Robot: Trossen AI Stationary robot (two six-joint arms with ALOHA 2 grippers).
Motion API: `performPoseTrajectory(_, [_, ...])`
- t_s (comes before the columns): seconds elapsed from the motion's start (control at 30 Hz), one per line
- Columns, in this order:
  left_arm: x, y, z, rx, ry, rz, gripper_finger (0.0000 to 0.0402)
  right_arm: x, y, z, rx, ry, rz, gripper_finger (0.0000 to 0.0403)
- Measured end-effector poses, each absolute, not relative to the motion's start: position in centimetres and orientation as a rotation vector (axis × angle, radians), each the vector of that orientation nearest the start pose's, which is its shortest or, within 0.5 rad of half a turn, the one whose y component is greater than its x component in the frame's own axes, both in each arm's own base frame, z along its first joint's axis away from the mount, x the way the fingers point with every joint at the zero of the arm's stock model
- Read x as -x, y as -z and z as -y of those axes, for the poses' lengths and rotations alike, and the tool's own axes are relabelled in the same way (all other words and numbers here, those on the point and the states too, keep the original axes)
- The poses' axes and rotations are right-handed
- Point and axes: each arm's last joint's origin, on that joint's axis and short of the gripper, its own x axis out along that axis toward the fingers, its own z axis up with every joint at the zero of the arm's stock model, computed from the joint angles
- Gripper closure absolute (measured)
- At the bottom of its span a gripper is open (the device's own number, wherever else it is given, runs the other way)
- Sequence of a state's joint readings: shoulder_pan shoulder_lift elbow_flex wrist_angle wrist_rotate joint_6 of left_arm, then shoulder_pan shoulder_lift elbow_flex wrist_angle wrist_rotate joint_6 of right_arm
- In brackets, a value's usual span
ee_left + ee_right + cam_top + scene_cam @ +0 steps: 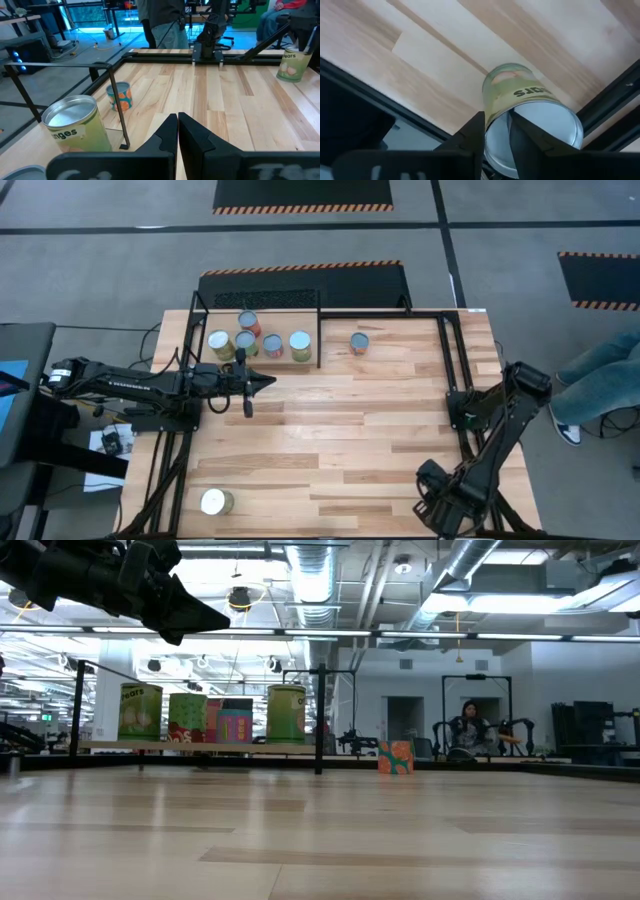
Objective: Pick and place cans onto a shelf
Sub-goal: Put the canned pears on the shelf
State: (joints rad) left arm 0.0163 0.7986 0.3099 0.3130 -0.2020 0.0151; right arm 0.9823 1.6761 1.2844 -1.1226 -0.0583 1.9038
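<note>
The shelf (290, 320) stands at the table's far left and carries several cans (272, 346), standing upright on their bases; they also show in the low view (286, 715). One can (359, 342) stands on the table right of the shelf, another (216, 501) at the near left corner. My left gripper (265, 383) is shut and empty, raised above the table just near of the shelf (200, 615). My right gripper (440, 505) is at the near right, part open at a green-labelled "pears" can (520, 95). My right arm hides that can in the high view. My right gripper comes at the pears can from above. One finger (472, 132) is outside the can's wall and the other (520, 132) over its silver top, with the rim (496, 131) in the narrow gap between them. In the left wrist view the can (292, 62) stands upright and seems to rest on the table.
Black rails (448, 380) run along the table's right and left sides, and a rail (607, 100) lies close to the pears can. The middle of the wooden tabletop (350, 430) is bare. A person's legs (610, 370) are beyond the right edge, and people show in the room behind (165, 25).
</note>
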Motion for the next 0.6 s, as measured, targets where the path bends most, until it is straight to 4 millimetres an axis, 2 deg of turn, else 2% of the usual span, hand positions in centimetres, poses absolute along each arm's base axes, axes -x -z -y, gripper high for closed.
performPoseTrajectory(0.23, [-17.5, -21.4, -0.9, -0.025, -0.216, -0.177, 0.0397, -17.4, -22.5, -25.3, -0.707, 0.621, -1.558, 0.0276])
performPoseTrajectory(0.33, [-17.5, -21.4, -0.9, -0.02, -0.215, -0.176, 0.0397, -17.8, -22.6, -24.9, -0.666, 0.577, -1.576, 0.0301])
performPoseTrajectory(0.53, [-17.5, -21.4, -0.9, 0.005, -0.217, -0.175, 0.0397, -19.6, -23.4, -23.8, -0.513, 0.445, -1.581, 0.0388])
performPoseTrajectory(0.6, [-17.5, -21.4, -0.9, 0.014, -0.218, -0.173, 0.0397, -20.5, -24.2, -23.0, -0.46, 0.406, -1.583, 0.0394])
